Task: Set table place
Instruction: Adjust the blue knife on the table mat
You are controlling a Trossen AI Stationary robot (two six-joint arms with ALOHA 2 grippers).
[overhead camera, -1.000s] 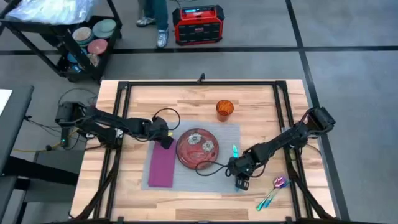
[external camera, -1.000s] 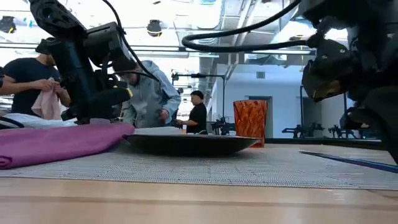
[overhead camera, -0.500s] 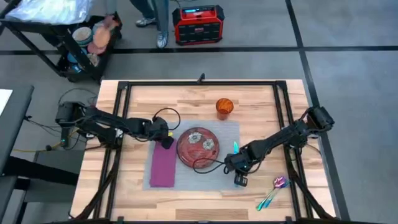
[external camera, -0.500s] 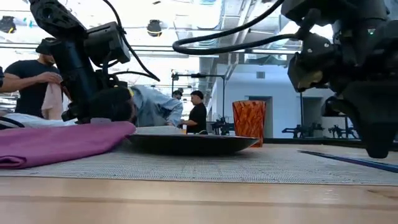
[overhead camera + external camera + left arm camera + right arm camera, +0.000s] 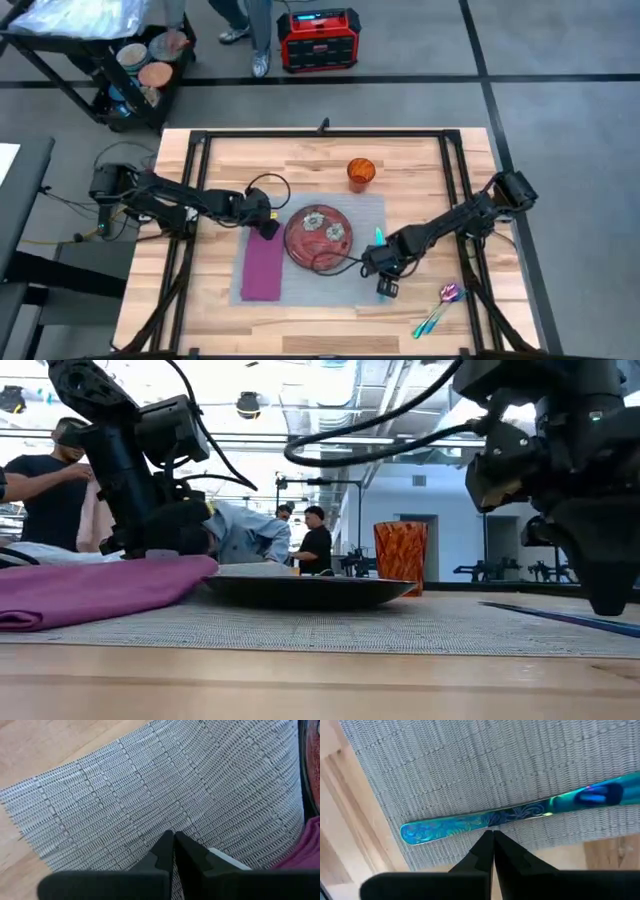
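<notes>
Grey floor (image 5: 560, 60) with dark seam lines. Red-and-black box (image 5: 317, 40) on floor beyond the table. Black cart (image 5: 95, 60) nearby, holding stacked bowls (image 5: 150, 62). People (image 5: 250, 532) stand behind. Bright ceiling (image 5: 330, 400) with exposed ducts overhead.

Bare planks of the table (image 5: 330, 155) lie open along the far edge, broken only by the orange cup (image 5: 361, 173) at the far edge of the grey placemat (image 5: 330, 285). On the mat, the purple napkin (image 5: 262, 268) fills the left side and the red plate (image 5: 317, 236) the middle. The left gripper (image 5: 271, 228), fingers closed, is over the mat at the napkin's far end. The right gripper (image 5: 387, 288), fingers together, stands over the blue utensil (image 5: 490, 822) at the mat's right edge. More cutlery (image 5: 438, 307) lies on the wood right of it.
</notes>
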